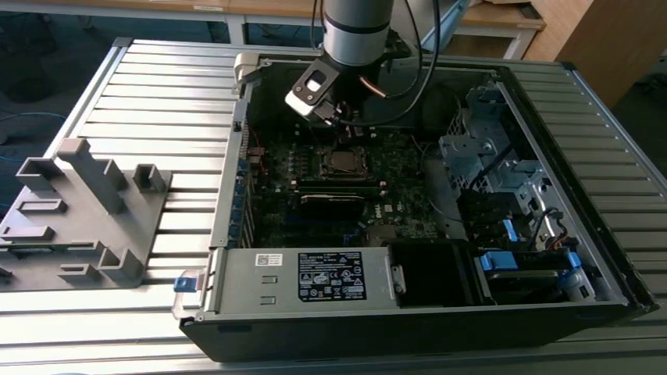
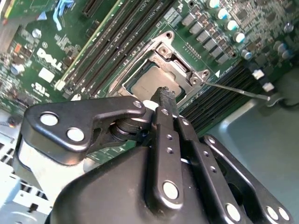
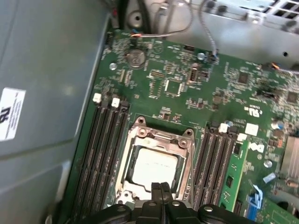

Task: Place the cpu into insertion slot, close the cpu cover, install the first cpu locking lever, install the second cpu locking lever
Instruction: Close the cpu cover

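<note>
The slatted metal table (image 1: 156,101) carries an open computer case (image 1: 417,332) at its centre. A grey fixture (image 1: 89,205) sits near the edge on the exterior view's left.

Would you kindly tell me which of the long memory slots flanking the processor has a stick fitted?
The one holding the green stick, farthest from the processor, beside the blue clip; the other slots are bare.

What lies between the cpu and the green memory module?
In the first wrist view, from the cpu to the green memory module: one side of the cpu cover, then empty black memory slots.
</note>
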Robot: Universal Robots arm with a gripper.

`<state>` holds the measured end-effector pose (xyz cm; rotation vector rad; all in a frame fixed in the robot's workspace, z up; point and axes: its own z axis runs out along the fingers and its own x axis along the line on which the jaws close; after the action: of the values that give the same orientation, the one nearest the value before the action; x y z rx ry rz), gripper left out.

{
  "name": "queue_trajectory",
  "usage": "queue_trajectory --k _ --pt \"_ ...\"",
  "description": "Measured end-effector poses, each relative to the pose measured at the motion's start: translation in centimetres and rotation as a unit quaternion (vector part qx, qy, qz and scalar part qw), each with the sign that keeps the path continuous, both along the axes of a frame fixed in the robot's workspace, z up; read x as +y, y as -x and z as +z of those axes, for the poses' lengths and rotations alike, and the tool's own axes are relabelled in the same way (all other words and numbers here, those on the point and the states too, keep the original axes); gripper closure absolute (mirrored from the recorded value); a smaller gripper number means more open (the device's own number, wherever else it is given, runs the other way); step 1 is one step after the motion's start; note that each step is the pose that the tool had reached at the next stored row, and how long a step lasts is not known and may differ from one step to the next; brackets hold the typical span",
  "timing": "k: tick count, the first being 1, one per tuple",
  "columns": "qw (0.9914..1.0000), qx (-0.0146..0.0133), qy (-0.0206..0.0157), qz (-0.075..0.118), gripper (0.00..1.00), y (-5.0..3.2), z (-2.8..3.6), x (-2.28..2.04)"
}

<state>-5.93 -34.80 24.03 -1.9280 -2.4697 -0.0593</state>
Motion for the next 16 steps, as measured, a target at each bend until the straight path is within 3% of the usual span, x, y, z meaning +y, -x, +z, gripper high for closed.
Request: queue_trajectory --k 3,7,13,16 --pt "0.99966 0.0 0.0 0.026 0.89 0.0 -0.02 0.0" --pt "0.99841 0.0 0.0 0.056 0.89 0.0 -0.03 0.0" --pt "0.99835 0.0 0.0 0.057 0.89 0.0 -0.04 0.0" --pt "0.99771 0.0 -0.0001 0.068 0.89 0.0 -0.04 0.0"
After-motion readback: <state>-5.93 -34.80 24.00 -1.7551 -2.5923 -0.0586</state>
